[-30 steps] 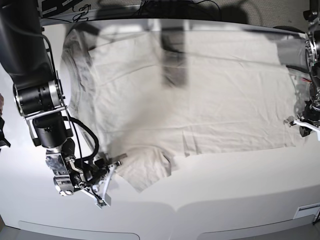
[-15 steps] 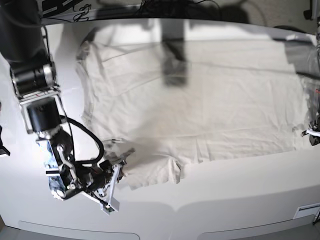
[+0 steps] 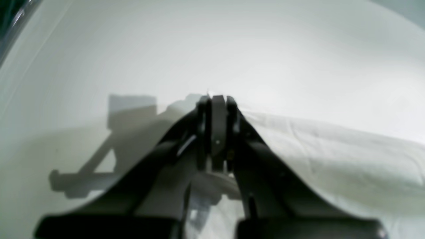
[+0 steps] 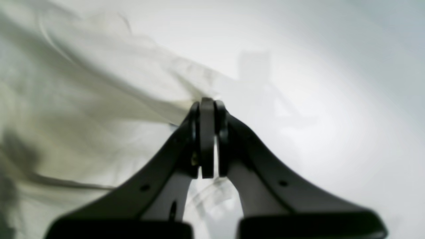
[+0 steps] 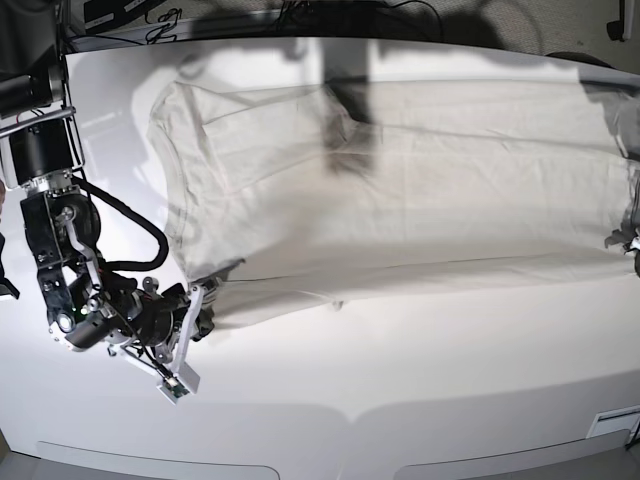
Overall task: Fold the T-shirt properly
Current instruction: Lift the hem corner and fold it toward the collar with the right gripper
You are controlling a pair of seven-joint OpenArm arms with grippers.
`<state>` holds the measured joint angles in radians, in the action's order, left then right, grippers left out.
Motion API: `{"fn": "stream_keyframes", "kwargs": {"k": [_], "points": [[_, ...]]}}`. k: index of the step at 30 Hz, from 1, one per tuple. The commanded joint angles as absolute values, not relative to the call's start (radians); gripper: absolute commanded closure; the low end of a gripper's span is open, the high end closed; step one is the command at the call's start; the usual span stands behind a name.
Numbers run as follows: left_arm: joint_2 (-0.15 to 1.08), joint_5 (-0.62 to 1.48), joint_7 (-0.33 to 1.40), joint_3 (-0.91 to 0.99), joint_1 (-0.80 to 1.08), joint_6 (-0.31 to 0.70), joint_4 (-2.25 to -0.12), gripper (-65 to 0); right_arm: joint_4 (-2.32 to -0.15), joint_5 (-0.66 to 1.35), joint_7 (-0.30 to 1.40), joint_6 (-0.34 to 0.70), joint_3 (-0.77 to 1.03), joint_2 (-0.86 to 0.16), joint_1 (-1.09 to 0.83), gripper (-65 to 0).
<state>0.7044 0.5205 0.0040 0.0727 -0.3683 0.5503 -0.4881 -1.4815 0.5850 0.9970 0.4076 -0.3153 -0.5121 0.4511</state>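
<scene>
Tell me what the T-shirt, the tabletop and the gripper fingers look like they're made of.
T-shirt: soft woven or knit fabric, probably cotton, matte off-white; it creases and pulls taut.
Tabletop: smooth, hard white surface, slightly glossy; it shows soft reflections and crisp shadows. Laminate or plastic, hard to say.
Right gripper fingers: rigid black, matte, likely moulded plastic.

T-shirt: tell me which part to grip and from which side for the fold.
Grip the T-shirt at its near long edge, coming from the table's front side. That edge is lifted off the table, stretched taut between the claws. The right claw already pinches the collar-end corner and the left claw the hem-end corner, both shut on fabric.
</scene>
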Motion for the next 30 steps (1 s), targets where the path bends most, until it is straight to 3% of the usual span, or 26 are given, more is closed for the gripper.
{"fn": "stream_keyframes", "kwargs": {"k": [1,8,14,22,30], "points": [[0.741,0.537,-0.014,0.078,-0.368,0.550,-0.519,0.0,-1.499,0.602,0.995,0.405,-0.280,-0.526,0.460,0.0],[0.751,0.560,0.032,0.136,-0.252,0.547,-0.632,0.0,-1.515,0.731,1.051,0.502,-0.092,-0.526,0.348,0.0],[0.751,0.560,0.089,0.297,-0.137,0.550,-0.745,0.0,-1.618,0.741,1.086,0.517,0.004,-0.527,0.250,0.0],[0.725,0.588,0.112,0.420,0.072,0.549,-0.901,0.0,-1.715,0.742,1.084,0.519,0.020,-0.526,0.096,0.0],[0.727,0.588,0.136,0.459,0.105,0.547,-0.967,0.0,-1.724,0.732,1.081,0.526,0.023,-0.530,0.047,0.0]]}}
